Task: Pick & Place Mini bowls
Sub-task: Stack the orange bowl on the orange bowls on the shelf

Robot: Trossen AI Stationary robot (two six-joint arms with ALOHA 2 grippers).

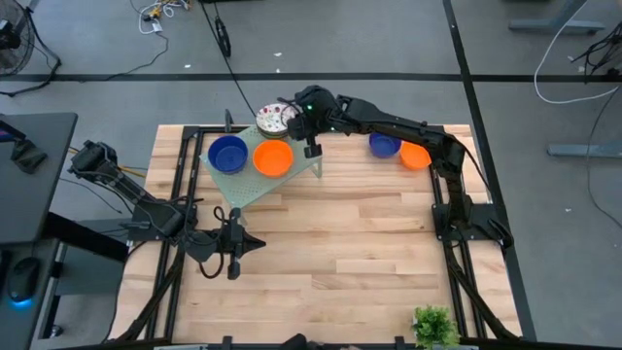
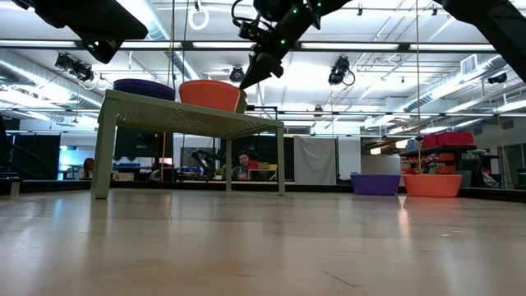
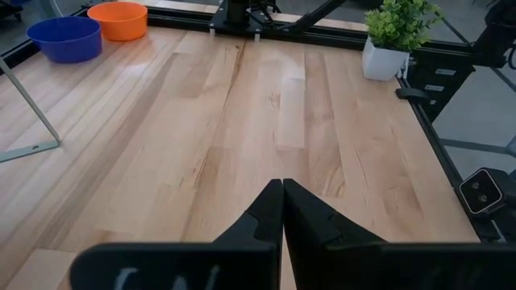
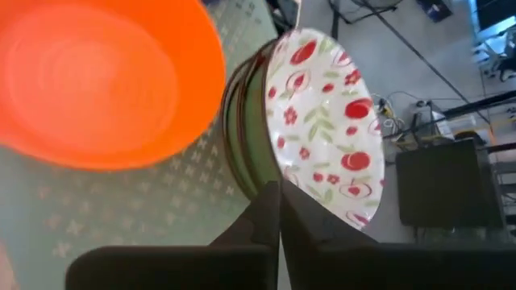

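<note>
A pale green perforated rack [image 1: 255, 190] stands at the table's far left and carries a blue mini bowl [image 1: 227, 153] and an orange one [image 1: 273, 157]. At its far edge is a white bowl with a red flower pattern [image 1: 273, 119]. My right gripper [image 1: 294, 122] reaches over the rack from the right and is shut at this bowl. The low view hides the patterned bowl behind the orange bowl [image 2: 209, 93]. Another blue bowl [image 1: 385, 145] and another orange bowl [image 1: 415, 156] rest on the table at the far right. My left gripper [image 1: 233, 264] hangs shut over the near left. My right gripper pinches the patterned bowl's rim [image 4: 284, 179] between its two shut fingers. The fingers slant down at it from the table's right side. The bowl shows its patterned inside beside the orange bowl [image 4: 97, 80]. Whether it is lifted off the rack [image 4: 121, 217] I cannot tell.
A small potted plant [image 1: 434, 326] stands at the table's near right corner. Black frame rails [image 1: 180, 194] run along the table's left and right sides. Bare wood [image 1: 360, 243] lies between the rack and the near edge.
</note>
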